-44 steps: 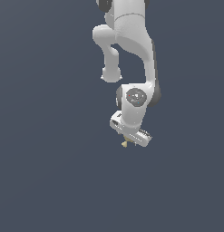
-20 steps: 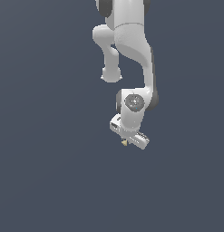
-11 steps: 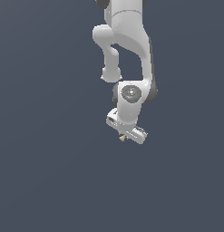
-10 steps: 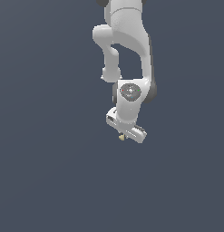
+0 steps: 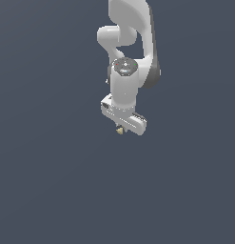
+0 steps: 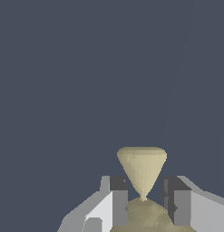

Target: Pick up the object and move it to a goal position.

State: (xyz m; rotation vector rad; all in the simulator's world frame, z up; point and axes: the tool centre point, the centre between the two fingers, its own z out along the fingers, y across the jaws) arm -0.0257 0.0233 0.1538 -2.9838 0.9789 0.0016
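Observation:
The object (image 6: 141,174) is a small pale yellow-tan piece, pinched in the middle. In the wrist view it sits between my two fingers (image 6: 119,201), which close on its narrow waist and lower half. In the exterior view only a small tan tip of the object (image 5: 120,130) shows under the white hand. My gripper (image 5: 121,128) is shut on it and holds it in the air, and the fingers themselves are hidden behind the hand there.
The white arm (image 5: 131,43) comes down from the top of the exterior view. A plain dark grey-blue surface (image 5: 52,181) fills the rest of both views, with no other objects in sight.
The arm has carried the hand and the held object slightly up and toward the exterior view's left. The hold on the object is unchanged.

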